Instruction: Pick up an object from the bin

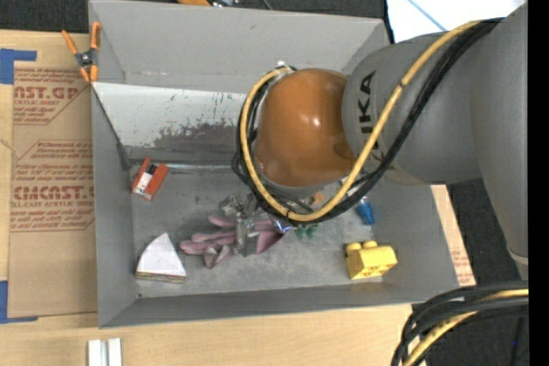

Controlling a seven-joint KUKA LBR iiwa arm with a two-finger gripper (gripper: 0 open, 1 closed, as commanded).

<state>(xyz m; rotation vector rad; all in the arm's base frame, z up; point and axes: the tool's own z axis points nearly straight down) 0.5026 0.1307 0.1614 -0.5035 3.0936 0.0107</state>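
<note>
The gripper (pixel 244 223) is seen over a mauve rubbery fingered toy (pixel 210 243) in the grey metal bin (pixel 116 184). Its opening cannot be told.

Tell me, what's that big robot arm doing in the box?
The robot arm is reaching into the grey bin from the right. Its gripper is down low over a floppy mauve thing with finger-like ends, near the middle of the bin floor. I can't tell if it has grabbed it. A white wedge, a small orange-red box, a yellow block and a little blue piece lie apart from it.
</note>
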